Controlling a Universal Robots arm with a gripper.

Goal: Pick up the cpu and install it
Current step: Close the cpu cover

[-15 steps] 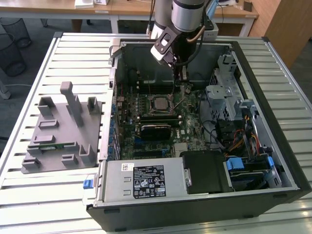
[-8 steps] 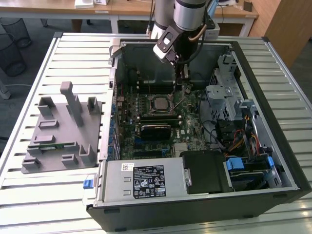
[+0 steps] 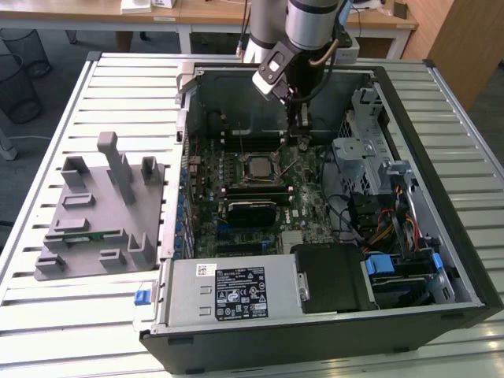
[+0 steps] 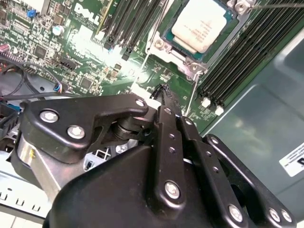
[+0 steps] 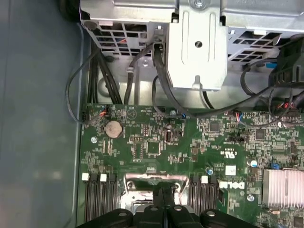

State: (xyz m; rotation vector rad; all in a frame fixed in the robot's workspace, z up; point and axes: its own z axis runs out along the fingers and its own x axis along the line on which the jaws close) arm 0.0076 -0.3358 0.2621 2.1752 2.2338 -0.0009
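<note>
Gray jig (image 3: pixel 94 220) sits on the slatted table (image 3: pixel 47 315) at the exterior view's left, just beside the open case (image 3: pixel 236 94). Cpu (image 3: pixel 257 167) lies flat in the socket on the motherboard (image 3: pixel 307 205), silver top up. Arm hangs near vertical over the case. Hand (image 3: pixel 302 135) points down at the board, fingers pressed together, nothing between them. Its tip is near the cpu, toward the exterior view's right.

You see white logo lettering on the motherboard (image 4: pixel 88 16) | faint print on the cpu (image 4: pixel 199 26) lid, illegible | black label (image 3: pixel 241 293) on the power supply (image 3: pixel 189 295), too fine | white sticker (image 4: pixel 294 161) on the case wall (image 4: pixel 251 118), cut off.
</note>
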